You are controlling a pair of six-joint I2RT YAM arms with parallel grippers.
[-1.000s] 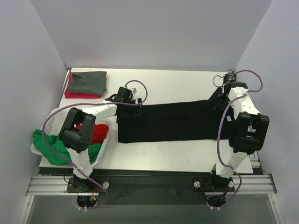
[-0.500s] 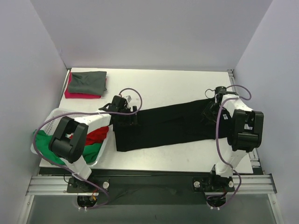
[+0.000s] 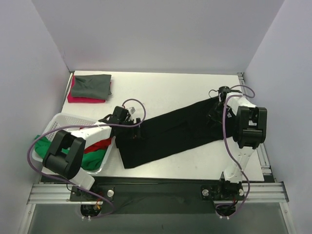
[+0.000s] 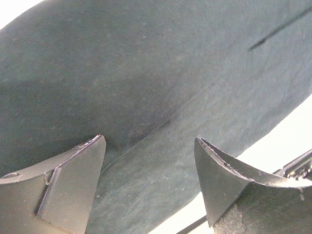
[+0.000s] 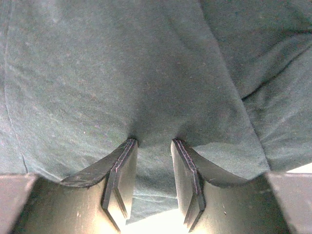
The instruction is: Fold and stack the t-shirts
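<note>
Left gripper (image 4: 148,146) stands with its two dark fingers (image 4: 73,180) spread wide and nothing caught between them, both tips set down on the large black cloth t-shirt (image 3: 170,129) near its left end. Whether the tips press into the cloth or only rest on it cannot be told. Right gripper (image 5: 153,144) has its jaws drawn narrow, with nothing pinched between them, its tips set down on the same black cloth t-shirt at its far right end.

That shirt lies as a long folded band slanting across the white table (image 3: 170,90), from the near left up toward the far right, one straight fold edge showing under the left wrist camera.

At the far left corner a folded grey-green t-shirt (image 3: 92,84) sits on top of a folded pink-red t-shirt (image 3: 78,99), well apart from the black one. Just left of the band's near end stands a white perforated plastic basket (image 3: 66,119), holding a crumpled red t-shirt (image 3: 100,144) and a green t-shirt (image 3: 44,146) that spills over its left rim.
</note>
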